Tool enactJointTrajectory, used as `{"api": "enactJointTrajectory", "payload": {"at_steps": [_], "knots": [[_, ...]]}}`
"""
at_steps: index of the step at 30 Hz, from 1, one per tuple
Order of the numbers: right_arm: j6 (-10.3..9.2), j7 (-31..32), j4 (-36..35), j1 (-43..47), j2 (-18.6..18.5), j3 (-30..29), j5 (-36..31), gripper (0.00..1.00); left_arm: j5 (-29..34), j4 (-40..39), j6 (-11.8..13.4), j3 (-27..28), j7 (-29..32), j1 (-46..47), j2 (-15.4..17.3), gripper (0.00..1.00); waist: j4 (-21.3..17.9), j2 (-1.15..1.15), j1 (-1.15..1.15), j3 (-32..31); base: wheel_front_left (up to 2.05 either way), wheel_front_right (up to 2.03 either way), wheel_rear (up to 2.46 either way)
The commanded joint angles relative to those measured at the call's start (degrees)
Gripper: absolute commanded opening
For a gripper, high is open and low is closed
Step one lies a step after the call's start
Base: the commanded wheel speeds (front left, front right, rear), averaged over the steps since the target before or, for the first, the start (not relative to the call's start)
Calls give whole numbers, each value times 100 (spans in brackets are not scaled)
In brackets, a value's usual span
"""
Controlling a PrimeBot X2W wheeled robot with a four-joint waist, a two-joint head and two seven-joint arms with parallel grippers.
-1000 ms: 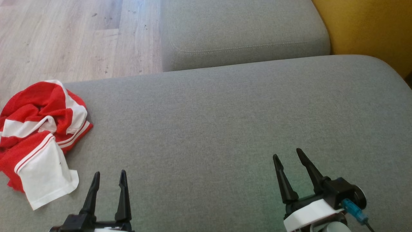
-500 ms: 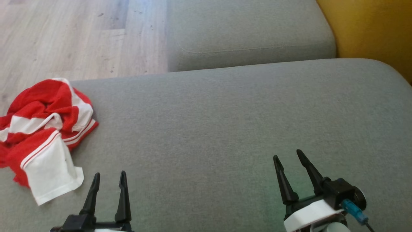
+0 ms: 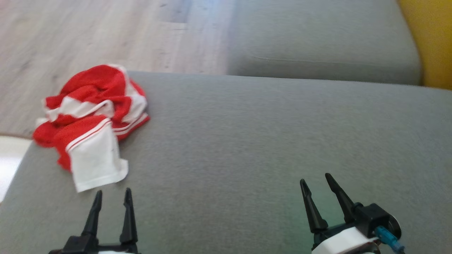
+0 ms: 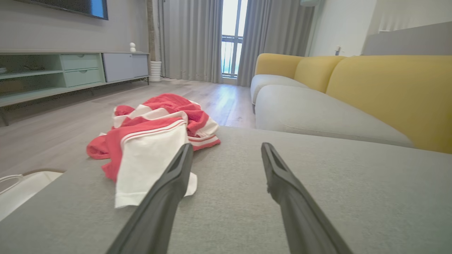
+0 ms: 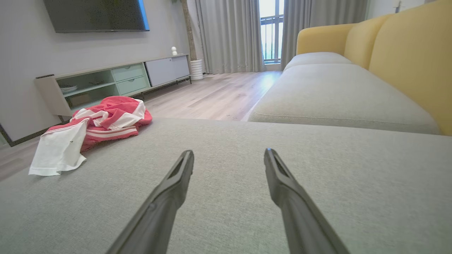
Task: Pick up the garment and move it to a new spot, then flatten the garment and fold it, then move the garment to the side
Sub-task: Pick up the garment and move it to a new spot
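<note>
Grey couch cushion [image 3: 265, 141] takes up most of the head view, with wood floor [image 3: 88, 31] at the upper left and a yellow couch back [image 3: 432, 42] at the upper right. A red and white shirt [image 3: 93, 123] lies crumpled on the cushion at the left of the frame, near the cushion's edge. The left gripper [image 3: 113, 191] sits at the lower left, just below the shirt and not touching it, the right gripper [image 3: 315, 178] sits at the lower right, and both have wide jaws holding nothing.
</note>
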State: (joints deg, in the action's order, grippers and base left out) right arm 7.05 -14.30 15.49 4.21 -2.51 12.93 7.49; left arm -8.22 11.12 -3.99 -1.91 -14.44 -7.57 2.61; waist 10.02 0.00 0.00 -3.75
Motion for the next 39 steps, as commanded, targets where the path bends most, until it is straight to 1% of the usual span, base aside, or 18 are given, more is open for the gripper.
{"api": "enactJointTrajectory", "payload": {"at_steps": [1, 10, 15, 20, 22, 24, 29, 33, 36, 39], "knots": [[44, -70, -173, -156, -37, 145, 41, 100, 39, -174, 39, 239, -56, 144, 27, 100, 331, 0, 0, -25, 0, 0, 0], [44, -70, -139, -95, -37, 187, 115, 100, 128, -249, 13, 556, -56, 18, 27, 100, 954, 0, 0, -62, 0, 0, 0], [44, -70, -131, -73, -37, 194, 124, 100, 172, -266, -19, 693, -56, -3, 27, 100, 1114, 0, 0, -43, 0, 0, 0], [44, -70, -153, -46, -37, 171, 87, 100, 137, -655, 137, 836, -56, -29, 27, 100, 1188, 0, 0, 36, 0, 0, 0], [44, -70, -146, -43, -37, 157, 37, 100, 137, -800, 124, 948, -56, 36, 34, 100, 1177, 0, 0, 112, 0, 0, 0], [44, -70, -149, -68, -37, 117, -71, 100, 228, -945, 66, 1000, -56, 212, 131, 100, 1156, 0, 0, 280, 0, 0, 0], [44, -70, -206, -241, -95, -38, -378, 100, 349, -1001, -88, 1039, -56, 1230, 541, 100, 1066, 0, 0, 870, 0, 0, 0], [44, -70, -356, -458, -368, -59, -493, 100, 347, -530, -165, 955, -14, 2419, 854, 100, 996, 0, 0, 1469, 0, 0, 0], [44, -70, -549, -556, -590, -214, -515, 100, 329, 5, -210, 771, 448, 3479, 1005, 100, 991, 0, 0, 1889, 0, 0, 0], [44, -70, -700, -626, -810, -350, -609, 100, 184, 708, -215, 754, 1161, 4515, 1086, 100, 938, 0, 0, 2272, 0, 0, 0]]}}
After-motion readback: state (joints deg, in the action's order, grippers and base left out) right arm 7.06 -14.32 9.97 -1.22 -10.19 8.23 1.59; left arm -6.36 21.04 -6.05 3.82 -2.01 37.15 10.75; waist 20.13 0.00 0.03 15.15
